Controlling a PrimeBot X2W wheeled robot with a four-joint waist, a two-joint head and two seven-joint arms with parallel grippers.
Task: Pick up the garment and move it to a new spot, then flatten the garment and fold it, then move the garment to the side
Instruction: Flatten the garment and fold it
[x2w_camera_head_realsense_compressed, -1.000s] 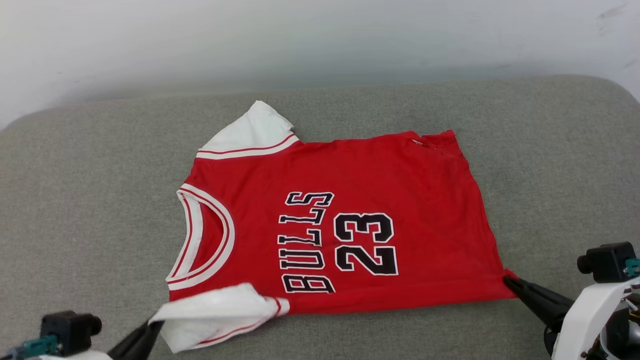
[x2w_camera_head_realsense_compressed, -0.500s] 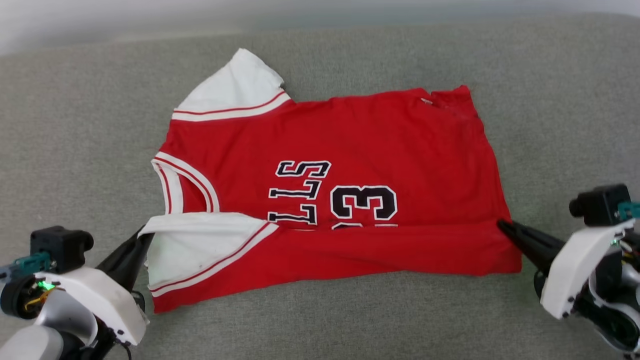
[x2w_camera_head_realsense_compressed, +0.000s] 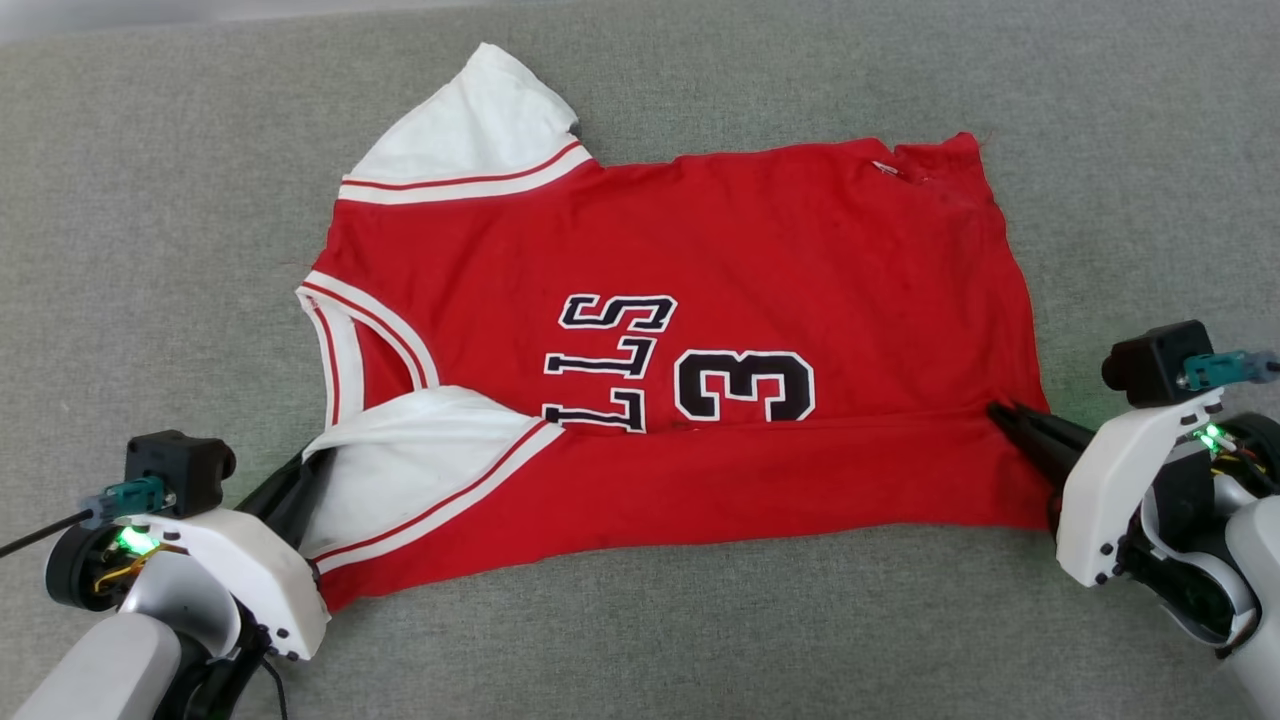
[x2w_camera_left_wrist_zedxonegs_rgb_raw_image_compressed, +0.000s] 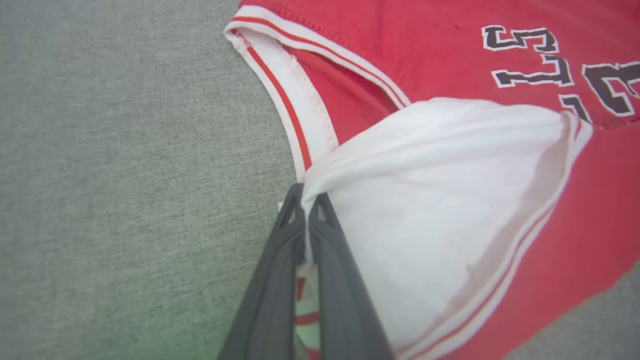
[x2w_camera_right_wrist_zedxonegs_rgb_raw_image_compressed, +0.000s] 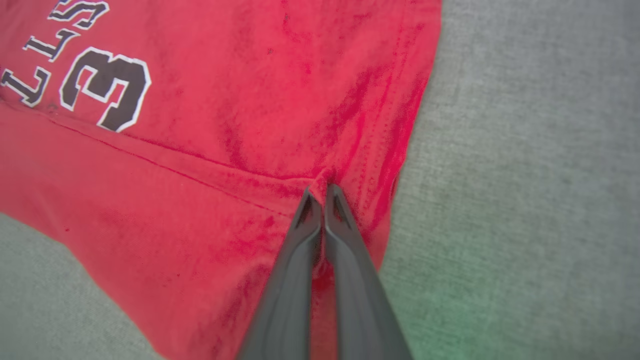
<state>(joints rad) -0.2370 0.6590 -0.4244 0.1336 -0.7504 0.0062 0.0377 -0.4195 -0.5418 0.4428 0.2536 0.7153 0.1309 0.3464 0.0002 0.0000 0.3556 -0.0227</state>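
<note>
The garment (x2w_camera_head_realsense_compressed: 700, 240), a red jersey with white sleeves and black lettering, lies on grey fabric with its collar to the left. Its near long edge is folded up over the front, covering part of the lettering. My left gripper (x2w_camera_head_realsense_compressed: 310, 462) is shut on the white near sleeve (x2w_camera_left_wrist_zedxonegs_rgb_raw_image_compressed: 440, 200), with the fingertips (x2w_camera_left_wrist_zedxonegs_rgb_raw_image_compressed: 320, 205) pinching its edge beside the collar (x2w_camera_left_wrist_zedxonegs_rgb_raw_image_compressed: 295, 110). My right gripper (x2w_camera_head_realsense_compressed: 1000, 412) is shut on the red hem corner (x2w_camera_right_wrist_zedxonegs_rgb_raw_image_compressed: 325, 182) at the garment's right side, where the fabric bunches at the fingertips (x2w_camera_right_wrist_zedxonegs_rgb_raw_image_compressed: 336, 200).
A grey upholstered surface (x2w_camera_head_realsense_compressed: 150, 200) stretches all round the garment, with bare room on the left, on the right (x2w_camera_right_wrist_zedxonegs_rgb_raw_image_compressed: 525, 150) and along the near edge. The far white sleeve (x2w_camera_head_realsense_compressed: 480, 130) lies flat at the upper left.
Both grippers have carried the near edge away from me over the garment's front, so more lettering is covered. The camera has tilted down, and the pale wall has nearly left the view.
</note>
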